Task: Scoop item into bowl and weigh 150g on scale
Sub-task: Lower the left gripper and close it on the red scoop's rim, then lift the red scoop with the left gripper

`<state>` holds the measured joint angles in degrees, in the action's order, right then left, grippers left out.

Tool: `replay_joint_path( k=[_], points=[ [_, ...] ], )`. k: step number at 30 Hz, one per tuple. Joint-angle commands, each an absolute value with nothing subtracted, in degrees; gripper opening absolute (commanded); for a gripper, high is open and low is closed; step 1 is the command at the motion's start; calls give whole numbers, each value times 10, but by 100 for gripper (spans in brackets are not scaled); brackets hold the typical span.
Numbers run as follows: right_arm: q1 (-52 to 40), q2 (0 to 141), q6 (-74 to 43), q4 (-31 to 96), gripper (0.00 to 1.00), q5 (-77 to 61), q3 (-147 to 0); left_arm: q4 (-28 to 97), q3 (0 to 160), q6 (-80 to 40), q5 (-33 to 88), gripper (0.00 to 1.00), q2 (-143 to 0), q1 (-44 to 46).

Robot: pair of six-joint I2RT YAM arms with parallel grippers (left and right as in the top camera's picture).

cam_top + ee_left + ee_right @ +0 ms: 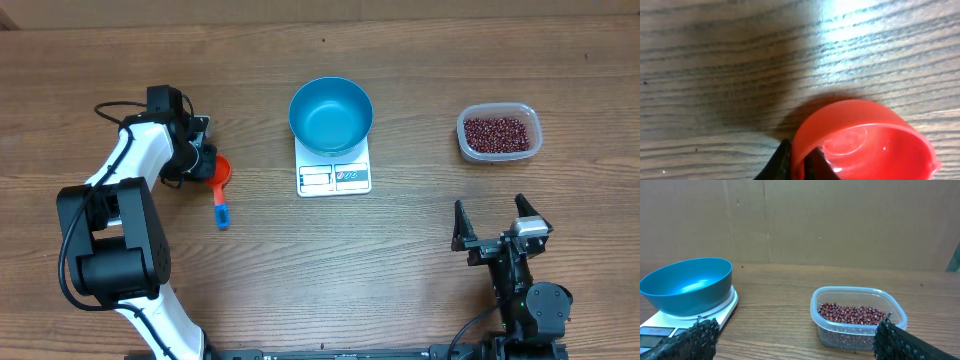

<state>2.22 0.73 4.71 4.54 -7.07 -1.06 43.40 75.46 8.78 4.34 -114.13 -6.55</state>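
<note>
Two grippers show, and they stand very differently. At the left of the overhead frame the left gripper is closed down narrow on the red scoop. The left wrist view shows how: one dark finger lies outside the scoop's round cup and the other inside, with the thin red rim pinched between them. The scoop lies on the wooden table, its blue handle pointing toward the bottom of the overhead frame.

At the lower right the right gripper stands spread wide and holds nothing. In its own wrist view the two fingertips sit at the bottom corners, with the bowl seen above the left one and the container between them, toward the right one.

The beans lie heaped in a clear container at the upper right, well apart from both grippers. The blue bowl sits on the white scale at the upper centre, between the scoop and the container; its inside shows smooth blue.
</note>
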Motion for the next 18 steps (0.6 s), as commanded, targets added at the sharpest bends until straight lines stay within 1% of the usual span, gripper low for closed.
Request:
replay_joint_path(
  k=[1, 18],
  points=[
    [20, 2, 48, 43, 100, -66, -4, 432, 761, 86, 41, 4, -1150, -71],
    [20, 2, 48, 43, 100, -66, -4, 435, 769, 86, 41, 4, -1149, -71]
  ],
)
